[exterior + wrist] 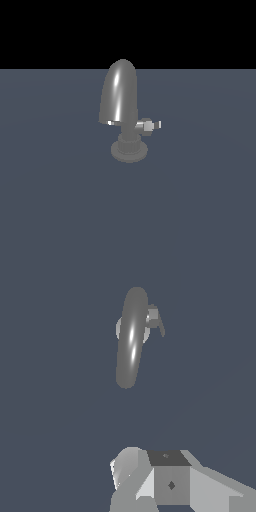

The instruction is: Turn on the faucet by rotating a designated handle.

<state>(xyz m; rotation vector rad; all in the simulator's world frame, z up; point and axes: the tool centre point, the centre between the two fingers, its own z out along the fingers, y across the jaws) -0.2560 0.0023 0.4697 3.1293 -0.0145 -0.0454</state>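
Pale grey and faceted, the tool [150, 481] fills the nearest part of the wrist view, but only its blocky body shows there; the fingertips are out of sight, so I cannot tell whether it stands open or closed, and nothing can be seen in its hold. It does not appear in the exterior view at all. Beyond it lies bare slate-blue table [60, 200], and well apart from the tool stands the faucet [121, 97], glossy dark-grey metal, near the middle of the table in the exterior view. Its round stepped base sits at about six o'clock below the short neck, and the big domed spout rises to twelve o'clock. The handle [150, 125], a short grey stub with a lighter silver-white tip, sticks out sideways from the neck toward three o'clock in the exterior view; in the wrist view it peeks out beside the spout [155, 320]. The step in hand looks like the approach, with no contact made yet. The next move would call for bringing the tool to the handle's side, clear of the spout, then pushing the stub around the neck. No containers are in view.
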